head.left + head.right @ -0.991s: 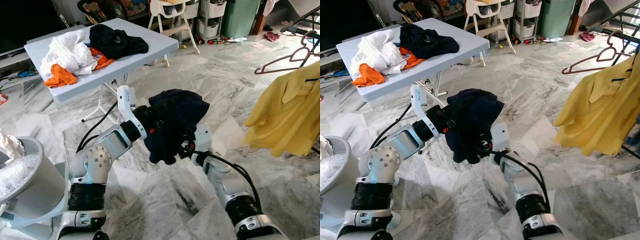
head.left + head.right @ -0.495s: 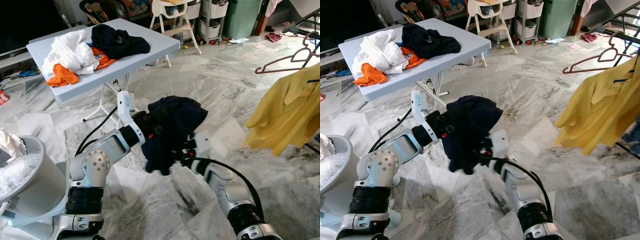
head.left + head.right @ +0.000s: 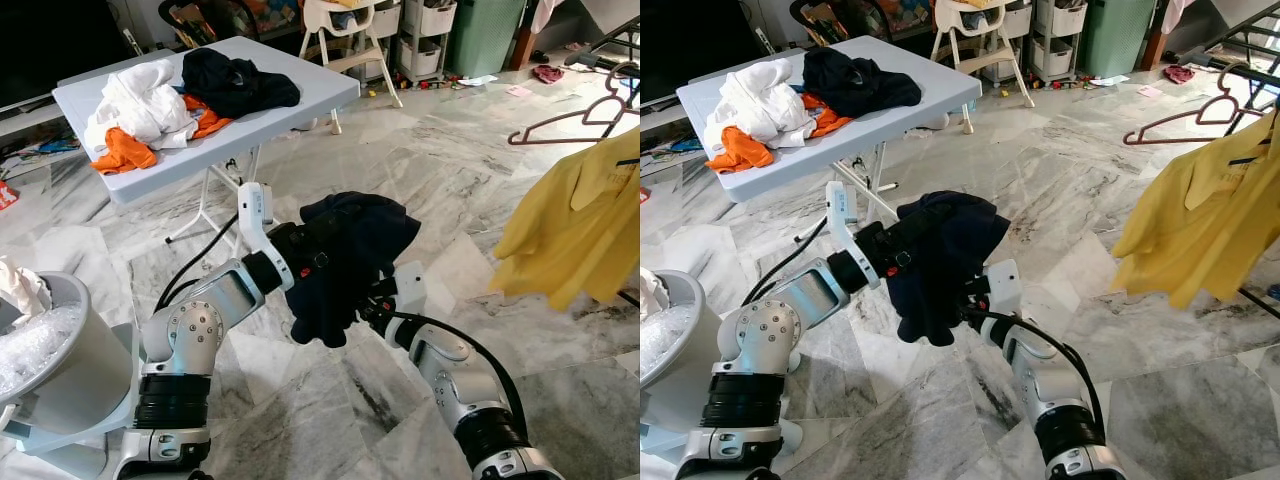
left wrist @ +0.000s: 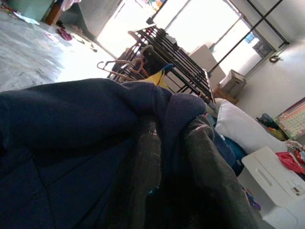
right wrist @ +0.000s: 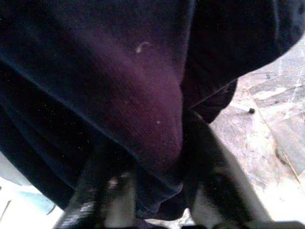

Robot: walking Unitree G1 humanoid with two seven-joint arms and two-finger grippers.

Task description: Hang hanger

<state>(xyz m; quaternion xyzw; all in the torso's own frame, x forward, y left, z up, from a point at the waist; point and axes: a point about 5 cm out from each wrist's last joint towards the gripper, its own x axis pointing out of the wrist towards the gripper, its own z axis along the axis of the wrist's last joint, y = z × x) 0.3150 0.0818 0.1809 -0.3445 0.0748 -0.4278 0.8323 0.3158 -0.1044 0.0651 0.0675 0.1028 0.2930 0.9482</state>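
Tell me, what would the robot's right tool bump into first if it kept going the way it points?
Probably the dark navy garment. The right tool points nearly level and toward the robot's left, straight into that bunched cloth, and its wrist camera looks right into the fabric. Depth is hard to judge, but they look already touching.

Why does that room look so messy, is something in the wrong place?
Yes. Clothes lie crumpled in a heap on the folding table, not folded. A dark garment hangs bunched between both arms. A pink cloth lies on the floor.
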